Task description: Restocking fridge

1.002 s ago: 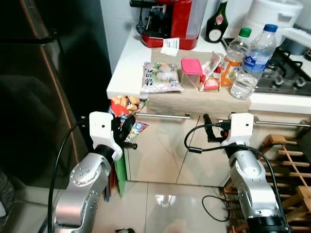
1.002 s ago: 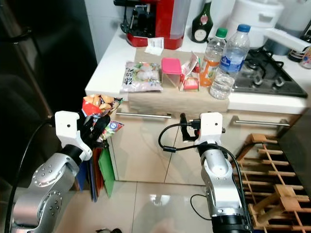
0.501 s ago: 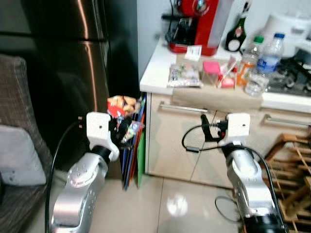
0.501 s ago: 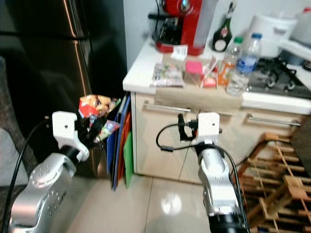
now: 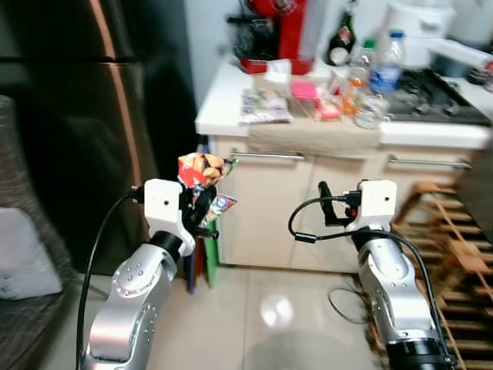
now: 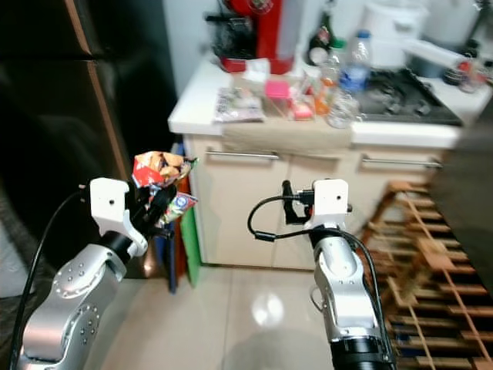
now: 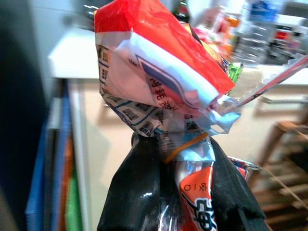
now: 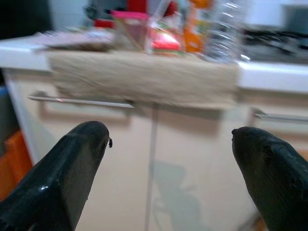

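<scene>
My left gripper (image 5: 202, 208) is shut on a red and white snack bag (image 5: 202, 168), held upright at chest height; the bag (image 7: 159, 86) bulges above the black fingers (image 7: 137, 192). My right gripper (image 5: 330, 208) is open with nothing between its fingertips (image 8: 82, 144), and it points toward the cream cabinet doors (image 8: 154, 159). The dark fridge (image 5: 85, 116) stands to the left, its doors closed. On the white counter (image 5: 223, 116) lie a frozen food bag (image 5: 260, 105), a pink-lidded box (image 5: 305, 90), a small carton and bottles (image 5: 380, 71).
A red coffee machine (image 5: 273, 35) and a dark bottle stand at the counter's back, a gas hob (image 5: 435, 100) to the right. Coloured folders (image 5: 202, 258) lean between fridge and cabinet. A wooden rack (image 5: 462, 262) sits at the right, a grey sofa (image 5: 19, 254) at the left. Tiled floor lies ahead.
The camera has swung and pulled back, so the fridge, counter and rack sit differently in view. Both grippers keep their pose; the left still holds the snack bag.
</scene>
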You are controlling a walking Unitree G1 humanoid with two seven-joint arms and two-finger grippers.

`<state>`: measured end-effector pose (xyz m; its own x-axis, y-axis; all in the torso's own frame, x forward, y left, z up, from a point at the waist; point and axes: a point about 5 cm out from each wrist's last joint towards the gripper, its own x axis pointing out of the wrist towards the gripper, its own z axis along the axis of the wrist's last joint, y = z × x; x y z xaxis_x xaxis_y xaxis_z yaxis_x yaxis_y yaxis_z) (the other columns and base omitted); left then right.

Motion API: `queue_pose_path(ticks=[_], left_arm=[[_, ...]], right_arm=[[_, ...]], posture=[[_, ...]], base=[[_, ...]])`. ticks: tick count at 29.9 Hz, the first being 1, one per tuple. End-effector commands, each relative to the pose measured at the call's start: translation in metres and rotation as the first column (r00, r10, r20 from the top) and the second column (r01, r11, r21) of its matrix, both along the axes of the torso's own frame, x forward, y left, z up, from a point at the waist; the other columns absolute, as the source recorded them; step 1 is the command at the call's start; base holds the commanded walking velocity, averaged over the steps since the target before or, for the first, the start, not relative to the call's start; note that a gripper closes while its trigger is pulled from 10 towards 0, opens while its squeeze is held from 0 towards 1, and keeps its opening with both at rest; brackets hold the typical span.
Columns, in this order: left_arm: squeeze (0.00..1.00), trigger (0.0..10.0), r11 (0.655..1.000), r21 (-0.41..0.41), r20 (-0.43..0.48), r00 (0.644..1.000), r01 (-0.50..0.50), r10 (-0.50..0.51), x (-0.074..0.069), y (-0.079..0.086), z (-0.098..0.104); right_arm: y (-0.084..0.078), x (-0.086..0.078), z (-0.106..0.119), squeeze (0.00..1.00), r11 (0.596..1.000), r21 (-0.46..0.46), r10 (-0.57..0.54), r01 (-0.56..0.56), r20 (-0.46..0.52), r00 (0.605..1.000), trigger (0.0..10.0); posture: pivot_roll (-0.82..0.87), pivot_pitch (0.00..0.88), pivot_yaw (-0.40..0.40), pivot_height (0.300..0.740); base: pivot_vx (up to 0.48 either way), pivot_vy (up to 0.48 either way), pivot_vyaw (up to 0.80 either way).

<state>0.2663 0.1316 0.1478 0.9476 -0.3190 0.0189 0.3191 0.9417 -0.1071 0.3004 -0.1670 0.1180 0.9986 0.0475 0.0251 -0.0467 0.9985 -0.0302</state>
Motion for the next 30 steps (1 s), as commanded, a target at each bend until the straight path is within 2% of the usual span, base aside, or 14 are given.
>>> queue_pose_path(ticks=[1,28,30], left_arm=[[0.0,10.0,1.0,0.002,0.026,1.0,0.007,-0.007,0.0004,-0.0004,0.0053],[0.0,10.0,1.0,-0.007,0.013,1.0,0.004,-0.004,-0.0002,-0.0021,0.0017],[0.0,10.0,1.0,-0.001,-0.013,1.0,-0.007,0.007,0.001,-0.0013,-0.0015]], right_arm=[[-0.0005,-0.0003,0.0016,0.0,1.0,0.017,0.001,-0.001,0.012,1.0,10.0],[-0.0024,-0.0021,-0.0011,0.0,1.0,0.004,0.02,-0.02,0.009,1.0,10.0],[-0.0027,-0.0023,-0.001,0.0,1.0,0.002,0.021,-0.021,0.01,1.0,10.0]], posture=[[-0.11,0.0,0.034,0.74],[-0.12,0.0,0.036,0.74],[-0.13,0.0,0.038,0.74]], base=[[-0.247,0.0,0.0],[-0.256,0.0,0.0],[0.0,0.0,0.0]])
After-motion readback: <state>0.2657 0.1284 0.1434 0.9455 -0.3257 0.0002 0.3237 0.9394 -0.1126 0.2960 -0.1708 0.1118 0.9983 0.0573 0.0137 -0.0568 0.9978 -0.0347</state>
